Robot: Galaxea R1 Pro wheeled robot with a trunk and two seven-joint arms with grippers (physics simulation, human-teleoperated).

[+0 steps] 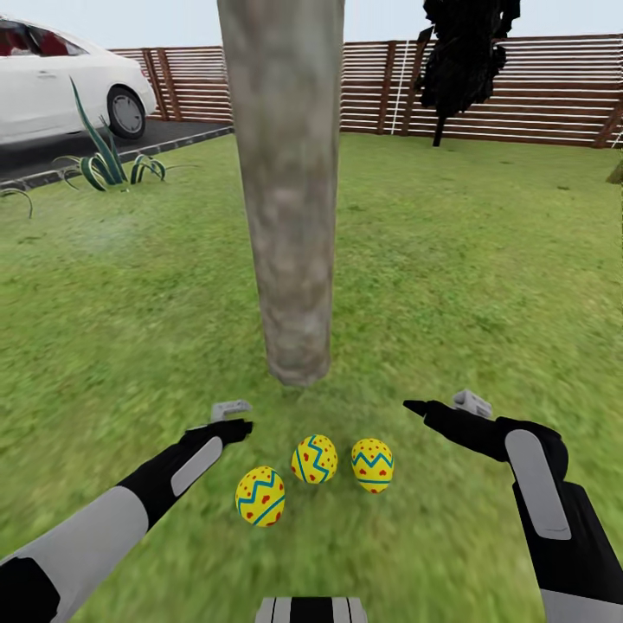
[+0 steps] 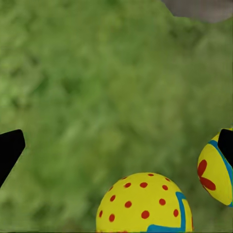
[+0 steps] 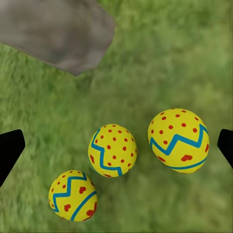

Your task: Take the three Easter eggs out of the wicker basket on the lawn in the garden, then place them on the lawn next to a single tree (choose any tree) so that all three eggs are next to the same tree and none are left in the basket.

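Eggs: we see three Easter eggs [image 1: 315,459] lying between our grippers, near the tree [image 1: 290,260].
Grippers: our left gripper [image 1: 232,419] and right gripper [image 1: 433,407] are spread open, empty.

No text, label, brand, number or sign can be read anywhere. The 3 Easter eggs [image 1: 315,459] carry only blue zigzag lines and red marks, which are pattern and not lettering. The white car [image 1: 52,82] shows no plate or badge from this side, and the wooden fence [image 1: 536,86] is bare slats.
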